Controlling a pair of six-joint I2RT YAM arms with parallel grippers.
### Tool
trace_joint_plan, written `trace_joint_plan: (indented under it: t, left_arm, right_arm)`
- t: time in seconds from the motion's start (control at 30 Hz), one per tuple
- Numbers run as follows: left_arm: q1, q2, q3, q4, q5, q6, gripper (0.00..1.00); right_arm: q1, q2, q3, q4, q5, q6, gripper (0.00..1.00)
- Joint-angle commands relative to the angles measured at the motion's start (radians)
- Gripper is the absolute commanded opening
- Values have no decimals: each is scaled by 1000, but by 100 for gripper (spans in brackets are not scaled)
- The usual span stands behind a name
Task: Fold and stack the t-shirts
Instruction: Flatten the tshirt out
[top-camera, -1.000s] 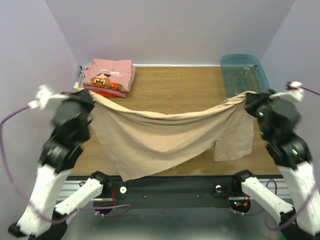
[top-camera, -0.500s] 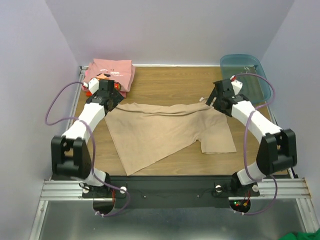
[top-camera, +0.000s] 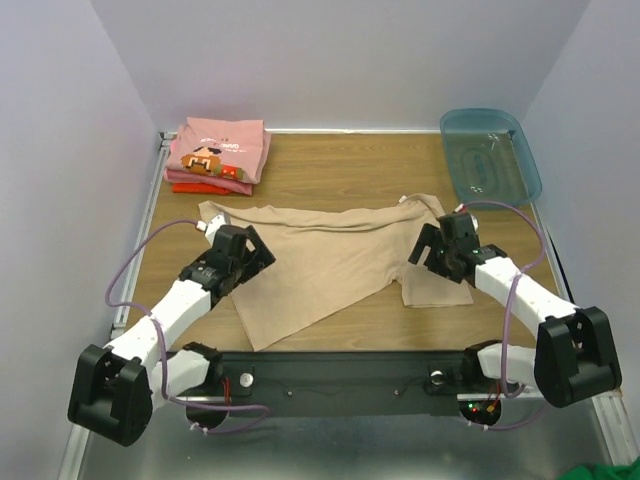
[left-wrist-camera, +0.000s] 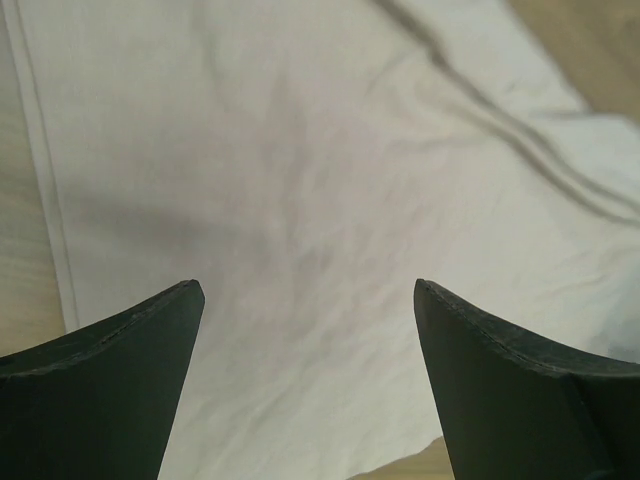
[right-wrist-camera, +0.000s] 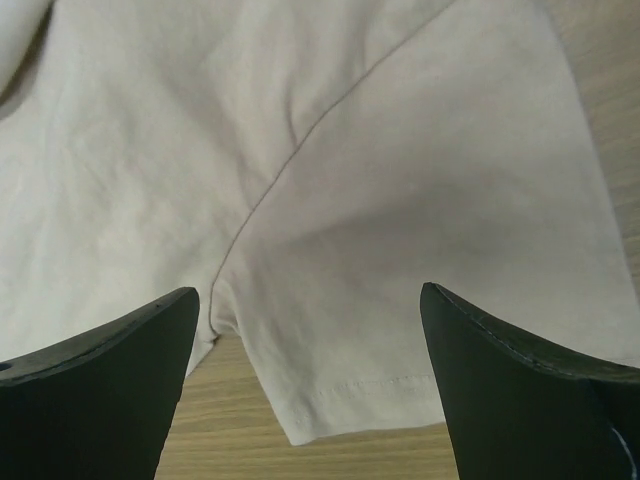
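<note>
Both pairs of jaws are released. The left jaws are spread wide over the plain body of the tan t-shirt (top-camera: 320, 260), on its side farthest from the teal bin (top-camera: 490, 160). The right jaws are equally wide over the sleeve (right-wrist-camera: 430, 200) on the bin side.

The shirt lies loose on the tabletop (top-camera: 340, 170), nearer than the bin, askew and creased, with 1 corner (top-camera: 258, 335) reaching the front edge. Closing here would likely catch mid-cloth or only the sleeve, so the fold could come out lopsided — and dragging away from the bin might pull that corner off the edge.

The 2 folded shirts — pink shirt (top-camera: 220, 148) on red-orange shirt (top-camera: 205, 187) — sit far across from the bin; a crooked third could overhang them.
</note>
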Motion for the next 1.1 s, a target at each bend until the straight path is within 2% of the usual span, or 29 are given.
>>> trace_joint_plan:
  t: [0.0, 0.13, 0.37, 0.6, 0.77, 0.93, 1.07]
  left_arm:
    - [-12, 25, -37, 86, 27, -8, 98]
    - [-12, 135, -49, 138, 43, 2, 98]
    - [-10, 358, 35, 192, 14, 47, 98]
    - [-1, 618, 259, 193, -28, 125, 98]
    - [16, 743, 415, 148, -29, 141, 98]
    - [5, 662, 385, 118, -6, 133, 98]
    - [-41, 444, 278, 31, -90, 69, 98]
  right_arm:
    - [-1, -32, -47, 108, -44, 43, 98]
    - [-1, -98, -144, 105, 18, 117, 98]
    - [-2, -122, -207, 105, 55, 151, 99]
    - [-2, -92, -239, 107, -21, 177, 99]
    - [-1, -170, -239, 104, -34, 177, 99]
    - [-2, -240, -210, 100, -50, 163, 99]
    - [-2, -267, -199, 99, -40, 155, 100]
